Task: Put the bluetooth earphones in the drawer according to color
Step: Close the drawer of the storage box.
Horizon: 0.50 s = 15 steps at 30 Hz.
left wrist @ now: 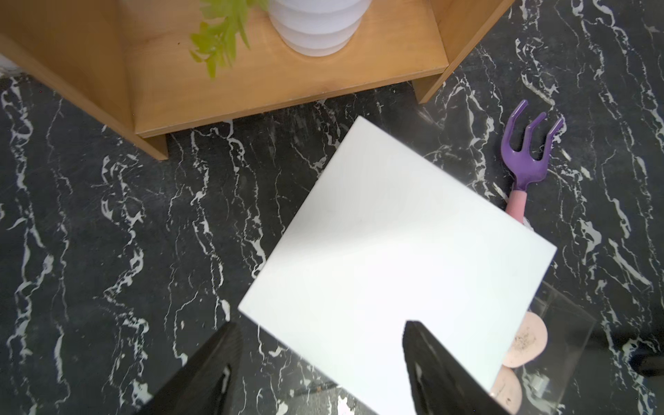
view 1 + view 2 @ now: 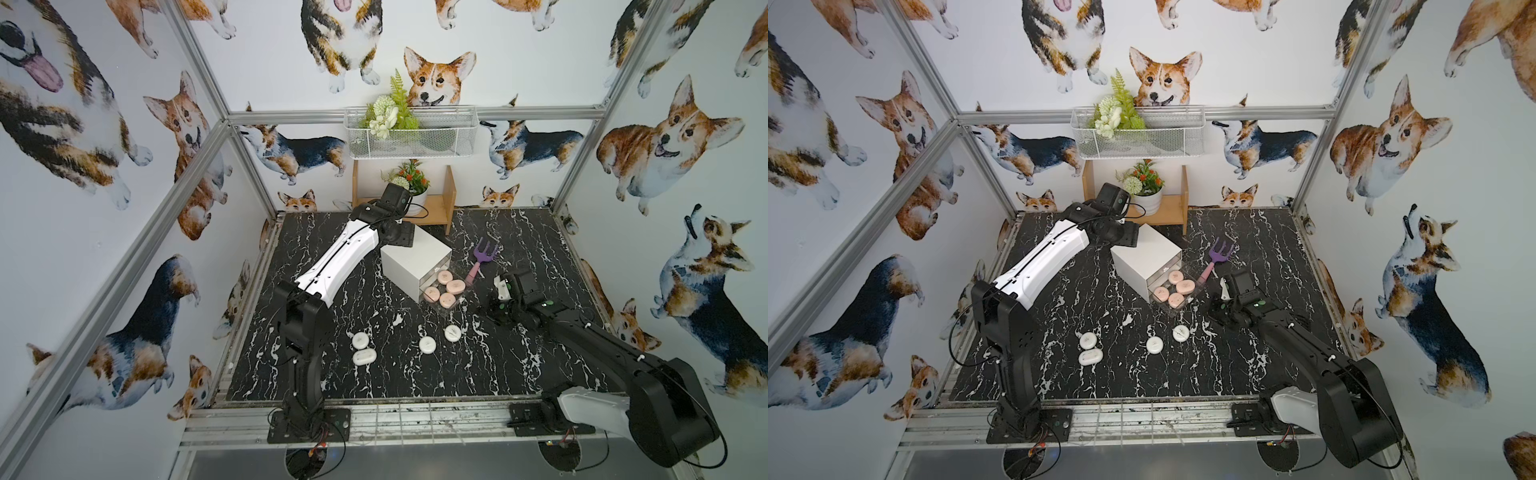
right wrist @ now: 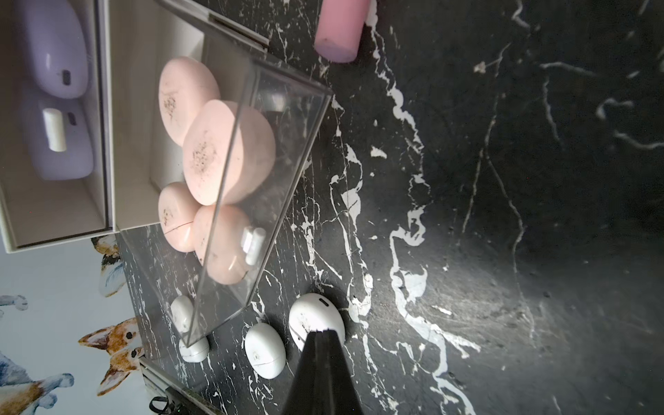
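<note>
Black marble table (image 2: pixel 519 365) with white veins, and most of it is bare, esp. the big stretch at the near right and the middle strip in front of the cabinet (image 2: pixel 409 257). That white cube sits a bit far of centre, turned so its front faces near-right. One clear tray (image 3: pixel 287 118) sticks out of it over the table with four pink cases (image 2: pixel 455 285) packed inside, touching each other. Through the right wrist view you can see two purple cases (image 3: pixel 54 50) in the level above, tucked inside the cabinet. Four white cases (image 2: pixel 427 344) lie out on the table toward the near side: two just beside each other on the left (image 2: pixel 360 340), two more spaced out to the right, all well back from the near edge. Fork (image 2: pixel 484 253) lies just beside the tray's far-right corner, so that side is tight. Left gripper (image 1: pixel 323 359) hangs over the cabinet's far-left corner, jaws apart, one finger (image 1: pixel 431 366) over the white top and the other over bare marble; can't tell if it touches the top. Right gripper (image 3: pixel 323 345) is low on the right of the tray, jaws pressed together with nothing in them, tip pointing toward the white cases. Wooden shelf (image 2: pixel 436 208) with a pot (image 1: pixel 316 28) stands at the far edge, near the cabinet's back corner with a thin gap between.
</note>
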{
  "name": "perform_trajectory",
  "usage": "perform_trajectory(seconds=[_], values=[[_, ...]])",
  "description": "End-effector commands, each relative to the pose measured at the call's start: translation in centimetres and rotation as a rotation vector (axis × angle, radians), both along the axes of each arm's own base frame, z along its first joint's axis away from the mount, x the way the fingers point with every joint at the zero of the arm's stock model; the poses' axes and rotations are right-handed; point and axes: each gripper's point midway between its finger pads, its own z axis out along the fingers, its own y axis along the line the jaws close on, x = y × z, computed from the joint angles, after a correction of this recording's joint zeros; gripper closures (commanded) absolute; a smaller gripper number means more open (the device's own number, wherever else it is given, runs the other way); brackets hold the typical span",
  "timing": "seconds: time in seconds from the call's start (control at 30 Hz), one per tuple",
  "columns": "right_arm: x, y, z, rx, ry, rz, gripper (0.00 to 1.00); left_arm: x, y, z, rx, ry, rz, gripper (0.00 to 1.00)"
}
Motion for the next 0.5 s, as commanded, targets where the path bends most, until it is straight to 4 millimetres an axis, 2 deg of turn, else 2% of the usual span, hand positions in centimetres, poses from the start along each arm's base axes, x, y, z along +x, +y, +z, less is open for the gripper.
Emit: perform_trajectory(seconds=[0.0, 0.27, 0.47], values=[[1.0, 0.7, 0.6, 0.048, -0.037, -0.002, 1.00, 0.9, -0.4, -0.6, 0.012, 0.006, -0.029, 0.24], [1.2, 1.1, -0.4, 0.071, -0.022, -0.004, 1.00, 3.2, -0.6, -4.0, 0.052, 0.051, -0.038, 0.23], [1.7, 1.5, -0.8, 0.090, -0.019, -0.009, 1.00, 4.1, -0.7, -6.1, 0.061, 0.086, -0.047, 0.23]])
